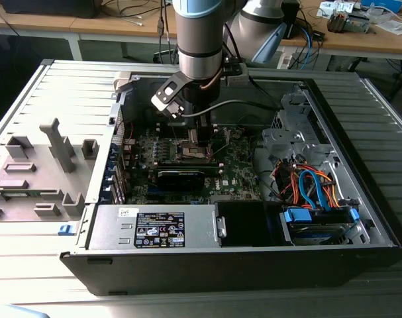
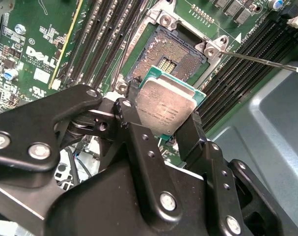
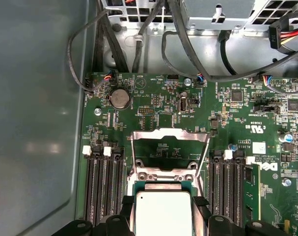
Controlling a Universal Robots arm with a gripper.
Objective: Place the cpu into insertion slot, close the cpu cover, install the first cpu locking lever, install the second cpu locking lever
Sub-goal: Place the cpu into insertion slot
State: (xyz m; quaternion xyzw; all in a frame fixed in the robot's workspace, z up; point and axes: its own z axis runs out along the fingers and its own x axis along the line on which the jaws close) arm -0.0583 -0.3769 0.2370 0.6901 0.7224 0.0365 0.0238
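In both wrist views my gripper (image 2: 161, 115) (image 3: 163, 204) is shut on the cpu (image 2: 166, 104) (image 3: 162, 211), a small square chip with a silver-grey top, held by two opposite edges. The chip hangs tilted just above the insertion slot (image 2: 172, 55), a dark square socket with a silvery rim on the green board, and overlaps its near edge. The cpu cover (image 3: 169, 133) stands raised behind the socket. A thin locking lever (image 2: 266, 62) sticks out from a socket corner. In the exterior view my gripper (image 1: 194, 147) reaches down into the open computer case over the board's middle.
Black memory slots (image 3: 103, 187) flank the socket on both sides. A long black card (image 1: 181, 175) lies in front of the socket. A power supply (image 1: 154, 228), a drive bay with blue and orange cables (image 1: 313, 189) and the case walls hem the board in. A grey fixture (image 1: 48, 159) sits outside the case.
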